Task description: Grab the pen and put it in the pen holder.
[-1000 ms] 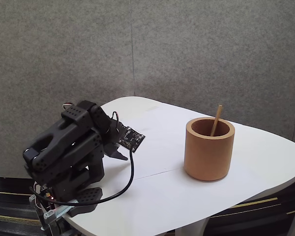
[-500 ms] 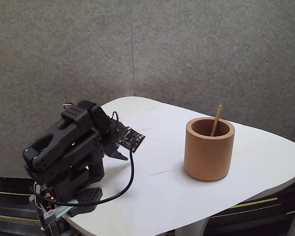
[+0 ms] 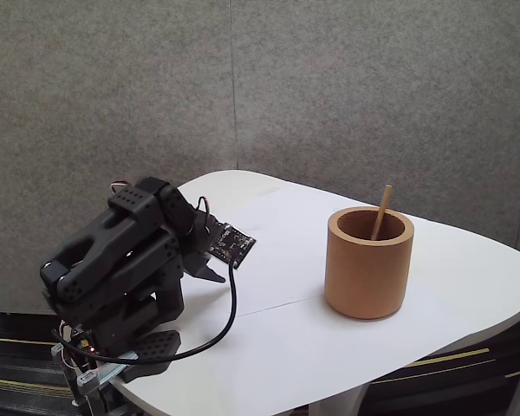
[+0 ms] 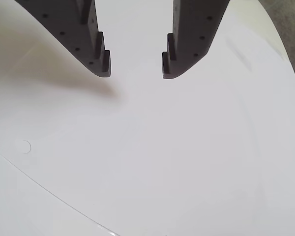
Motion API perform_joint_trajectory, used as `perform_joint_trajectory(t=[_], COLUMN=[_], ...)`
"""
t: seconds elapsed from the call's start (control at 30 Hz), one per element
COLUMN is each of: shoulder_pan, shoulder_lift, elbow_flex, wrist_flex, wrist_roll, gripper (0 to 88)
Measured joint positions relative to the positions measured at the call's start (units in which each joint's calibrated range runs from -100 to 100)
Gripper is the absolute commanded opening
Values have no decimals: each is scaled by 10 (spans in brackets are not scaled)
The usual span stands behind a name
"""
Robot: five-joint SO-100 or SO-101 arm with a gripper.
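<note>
Grey felt walls back the white table [image 3: 468,286] in the fixed view, where the pen [image 3: 380,212] stands tilted inside the pen holder [image 3: 368,264], well apart from the folded arm [image 3: 121,260], while the wrist view shows the gripper [image 4: 136,69] with fingers [image 4: 101,59] spread apart, empty, above bare tabletop.

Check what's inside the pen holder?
The pen stands tilted inside the pen holder, its top sticking above the rim. Its lower part and the holder's bottom are hidden by the wall.

We seem to be in an office. Grey fabric partition panels [image 3: 329,95] stand behind a rounded white table [image 3: 277,347], with striped carpet [image 3: 17,364] below.
</note>
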Motion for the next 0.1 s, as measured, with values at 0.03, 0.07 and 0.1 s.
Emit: perform_joint_trajectory(t=[0.03, 0.07, 0.1], shoulder_pan=[0, 0, 0], shoulder_lift=[0, 0, 0], elbow_flex=[0, 0, 0], wrist_flex=[0, 0, 0], wrist_roll=[0, 0, 0], gripper=[144, 144, 144])
